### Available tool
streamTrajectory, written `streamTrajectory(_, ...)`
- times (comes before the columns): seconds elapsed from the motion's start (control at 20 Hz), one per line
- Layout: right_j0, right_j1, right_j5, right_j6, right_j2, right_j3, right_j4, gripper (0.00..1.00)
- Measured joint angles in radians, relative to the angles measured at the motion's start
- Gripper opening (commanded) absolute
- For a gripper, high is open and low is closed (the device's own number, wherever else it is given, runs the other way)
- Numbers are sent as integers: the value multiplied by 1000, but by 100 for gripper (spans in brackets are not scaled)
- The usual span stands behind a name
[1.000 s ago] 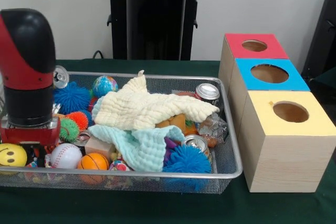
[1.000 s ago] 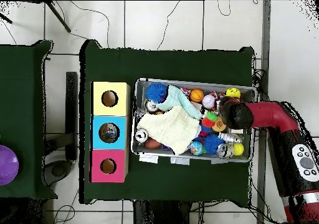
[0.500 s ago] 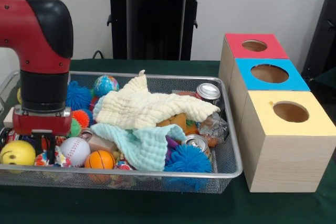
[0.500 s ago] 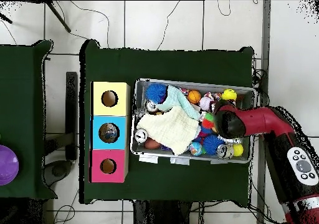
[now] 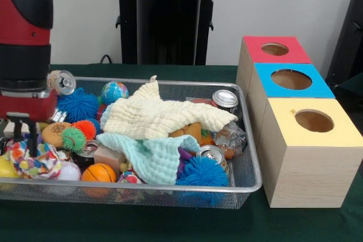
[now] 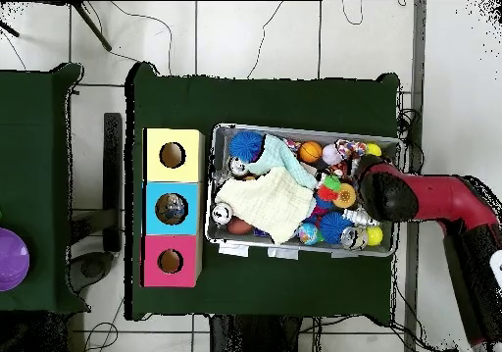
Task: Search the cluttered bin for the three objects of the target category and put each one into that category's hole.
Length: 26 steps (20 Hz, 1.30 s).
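A multicoloured spotted cloth is at the near left corner of the wire bin, and the gripper is lifting, its thin fingers seeming to be closed on the cloth, though contact is hard to confirm. Judging by this, the arm is working through the pick step. Around the cloth, a white baseball, a small basketball and an orange spiky ball are crowding close. A cream cloth is lying across the middle. Next, the arm needs to keep lifting clear and carrying right toward the three boxes, to whichever hole suits.
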Motion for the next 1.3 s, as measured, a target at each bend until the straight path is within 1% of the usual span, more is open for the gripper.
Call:
streamTrajectory(0.1, 2, -39, 12, 0, 0, 0, 38, 0)
streamTrajectory(0.25, 7, -71, 20, 0, 0, 1, 62, 0)
streamTrajectory(0.3, 15, -104, 22, 0, 0, 1, 79, 0)
streamTrajectory(0.45, 32, -150, 22, 0, -6, 5, 100, 0)
streamTrajectory(0.65, 62, -199, 22, 0, -21, 23, 107, 0)
streamTrajectory(0.85, 121, -249, 17, 0, -64, 62, 107, 0)
streamTrajectory(0.95, 168, -276, 5, 0, -99, 89, 106, 0)
streamTrajectory(1.05, 193, -289, -4, 0, -118, 105, 106, 0)
streamTrajectory(1.15, 237, -310, -25, 0, -152, 138, 108, 0)
streamTrajectory(1.3, 283, -329, -54, 0, -194, 174, 119, 0)
